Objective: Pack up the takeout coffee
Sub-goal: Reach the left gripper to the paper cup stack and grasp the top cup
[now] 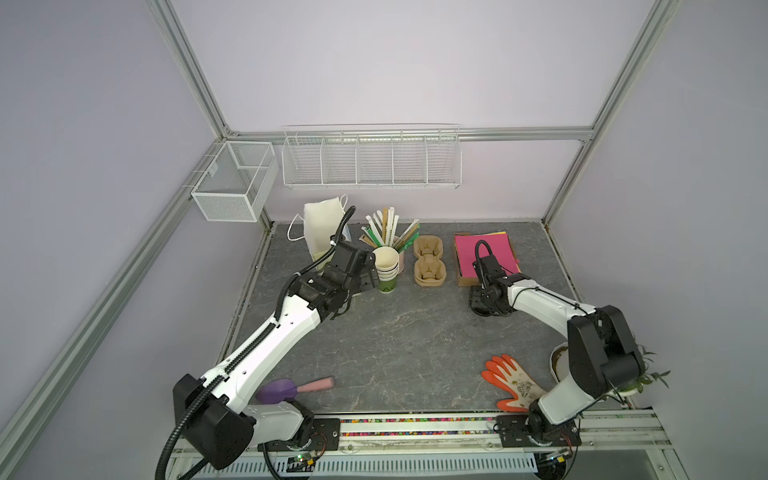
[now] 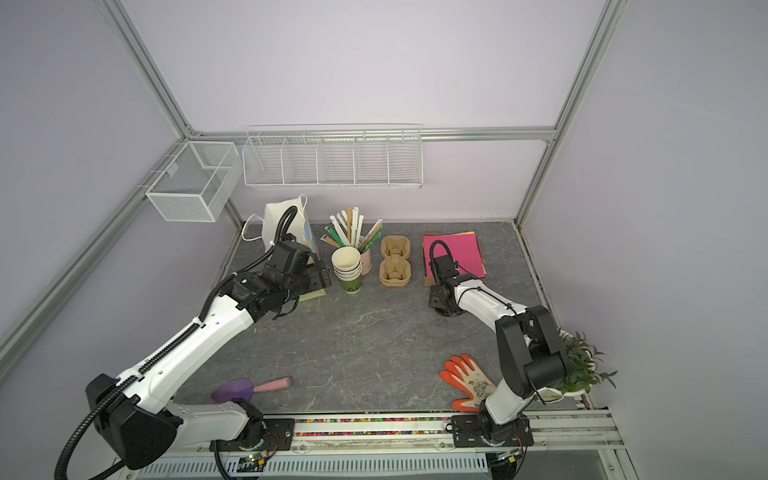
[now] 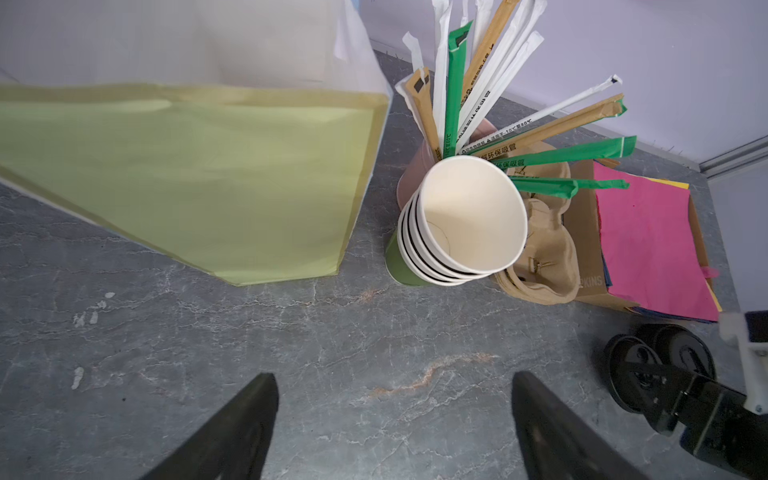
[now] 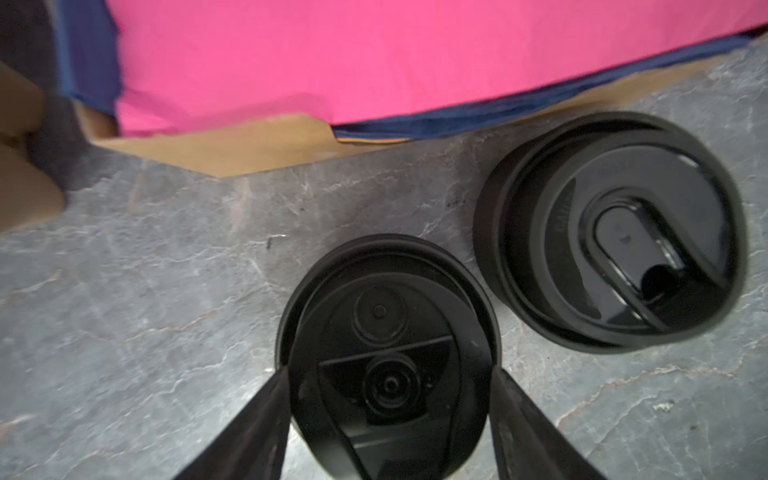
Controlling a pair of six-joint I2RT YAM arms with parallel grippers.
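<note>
gripping 1 black cup lid (image 4: 380,311) is the right claw (image 4: 389,374); left claw (image 3: 392,376) gapes wide.

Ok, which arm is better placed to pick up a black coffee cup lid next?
Right. The right end effector straddles a black cup lid, fingers against both sides of it. The left end effector hangs open over bare table beside the paper bag.

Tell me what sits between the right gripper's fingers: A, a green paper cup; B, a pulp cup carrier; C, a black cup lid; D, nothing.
C: in the right wrist view, the right gripper has a finger against each side of the black cup lid.
</note>
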